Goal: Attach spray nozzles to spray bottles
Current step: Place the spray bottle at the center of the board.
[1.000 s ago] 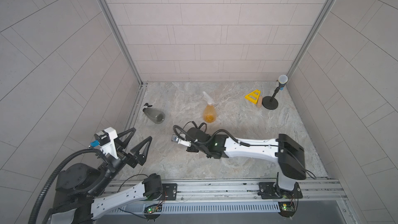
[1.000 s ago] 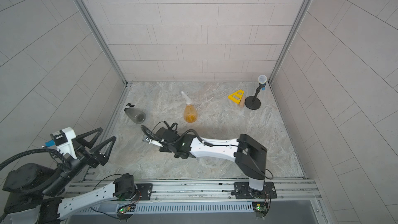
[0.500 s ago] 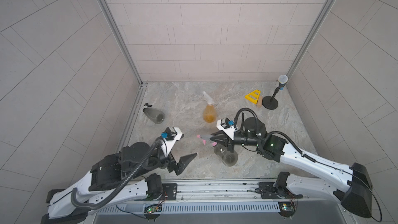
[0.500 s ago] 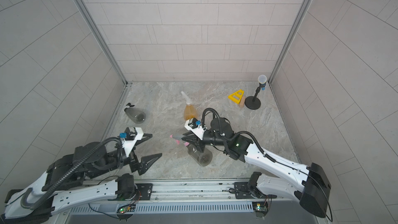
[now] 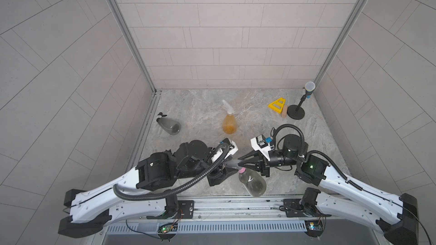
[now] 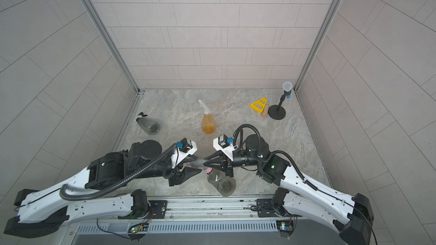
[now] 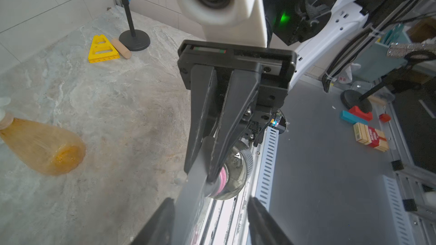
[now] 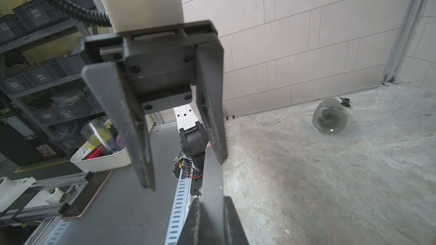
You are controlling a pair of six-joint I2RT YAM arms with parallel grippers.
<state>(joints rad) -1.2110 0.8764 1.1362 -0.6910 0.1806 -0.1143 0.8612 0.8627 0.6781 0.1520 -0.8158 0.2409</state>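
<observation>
My right gripper (image 5: 241, 163) (image 8: 212, 201) is shut on the grey-and-pink spray nozzle (image 5: 232, 162) (image 8: 212, 180). The nozzle's pink collar sits at the neck of a smoky grey spray bottle (image 5: 253, 181) (image 7: 236, 166), which hangs tilted near the table's front edge. From the left, my left gripper (image 5: 230, 164) (image 7: 210, 205) stands open around the nozzle's free end; one finger touches it. An amber bottle (image 5: 229, 123) with a whitish nozzle (image 5: 227, 106) lies mid-table. A second grey bottle (image 5: 169, 126) with a black-topped nozzle (image 5: 161, 115) lies at the left wall.
A microphone stand (image 5: 296, 114), a yellow triangular block (image 5: 277, 106) and a wooden peg (image 5: 284, 111) stand at the back right. The metal rail (image 5: 236, 206) runs just past the table's front edge, below the hanging bottle. Tiled walls close three sides.
The left arm has swung from the front left to the front centre, its jaws now around the nozzle. The right gripper, reaching left a second ago, now holds nozzle and bottle at front centre.
</observation>
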